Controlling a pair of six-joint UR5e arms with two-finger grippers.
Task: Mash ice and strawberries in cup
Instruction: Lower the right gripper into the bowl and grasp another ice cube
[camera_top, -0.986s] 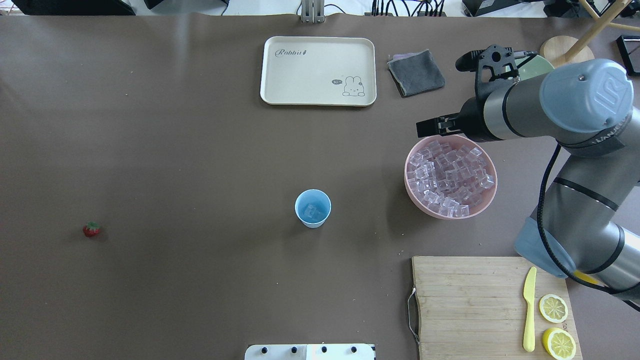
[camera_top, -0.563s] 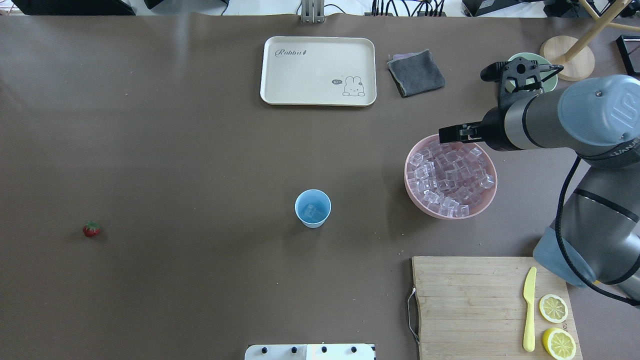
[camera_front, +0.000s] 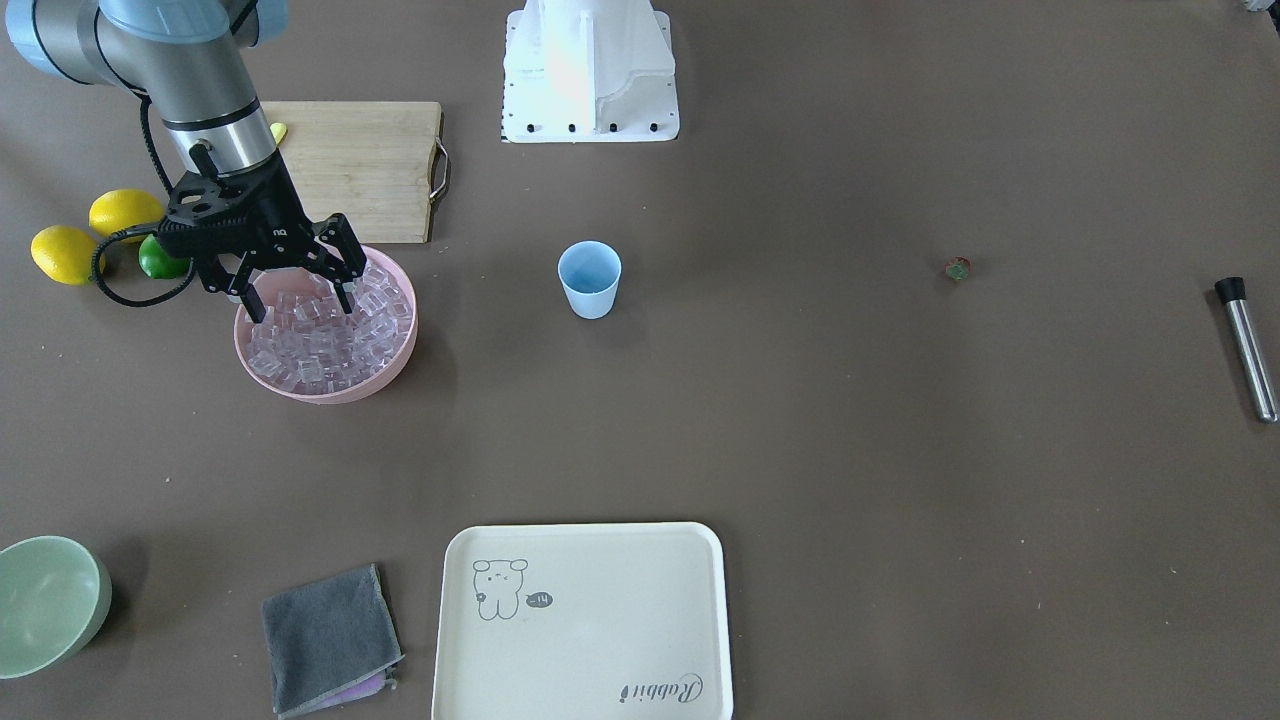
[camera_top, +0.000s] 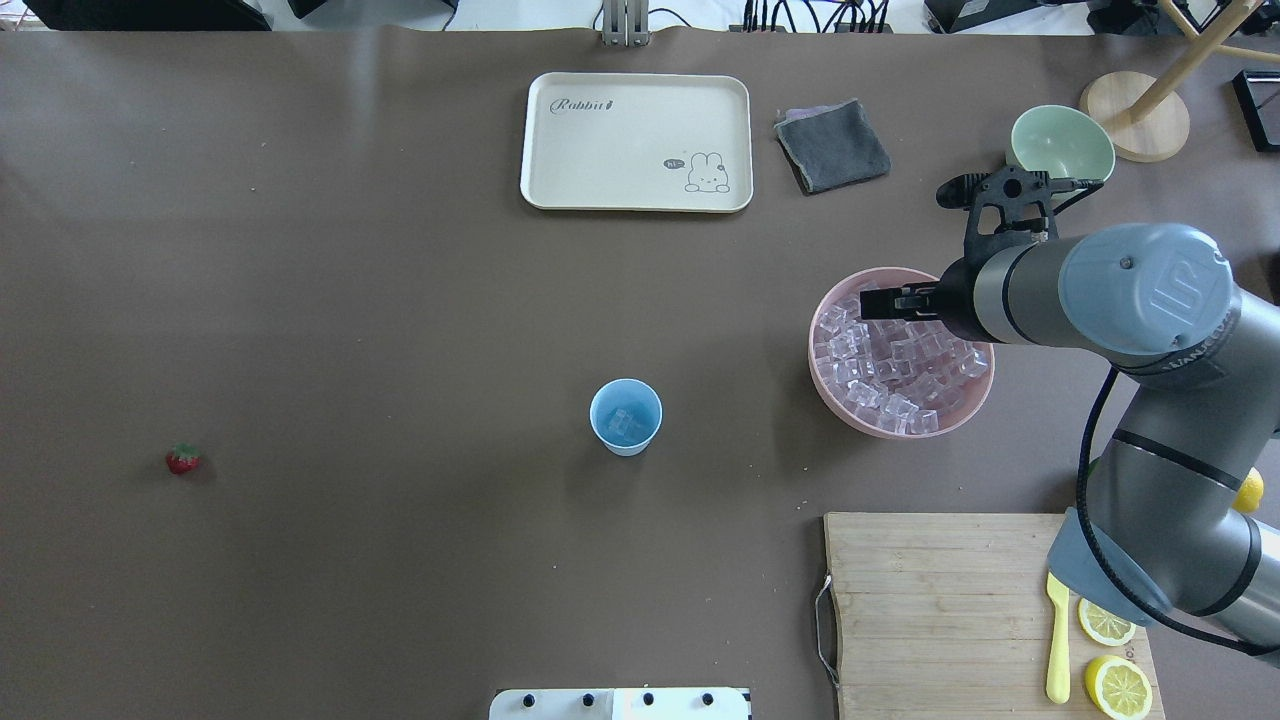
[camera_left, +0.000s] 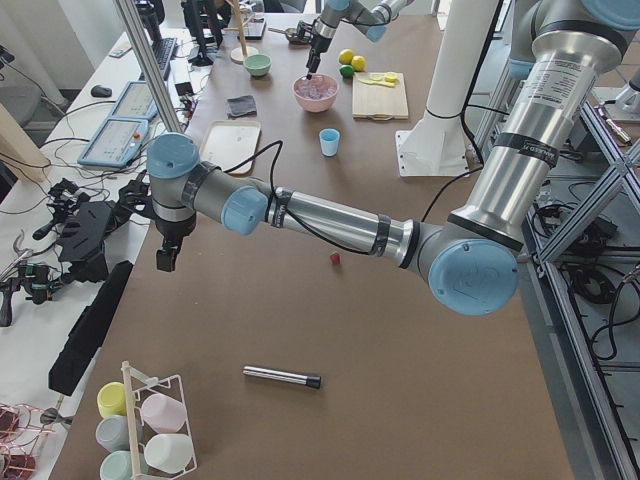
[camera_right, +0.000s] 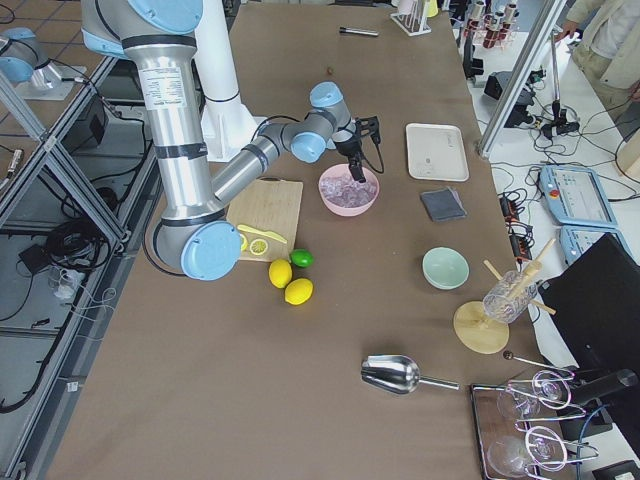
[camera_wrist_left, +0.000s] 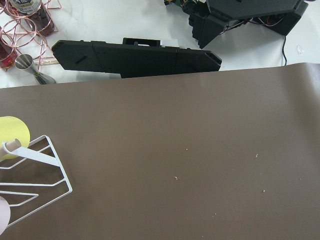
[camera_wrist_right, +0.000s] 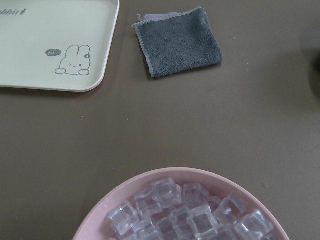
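The light blue cup (camera_top: 625, 417) stands upright mid-table with at least one ice cube inside (camera_top: 623, 425); it also shows in the front view (camera_front: 589, 280). Many more ice cubes (camera_top: 900, 365) fill a pink bowl (camera_top: 900, 434) to its right. The small red strawberry (camera_top: 183, 458) lies alone far to the left. My right gripper (camera_front: 300, 300) is open, fingers pointing down over the far part of the ice, holding nothing. My left gripper (camera_left: 165, 260) shows only in the exterior left view, beyond the table's left end; I cannot tell if it is open or shut.
A cream tray (camera_top: 635, 140), grey cloth (camera_top: 832, 145) and pale green bowl (camera_top: 1060, 140) sit at the far side. A cutting board (camera_top: 930, 600) with a yellow knife (camera_top: 1058, 640) and lemon halves lies near right. A metal rod (camera_front: 1247, 350) lies at the left end.
My right gripper moved from just beyond the pink bowl's far rim to over the ice inside it. The cup and strawberry have not moved.
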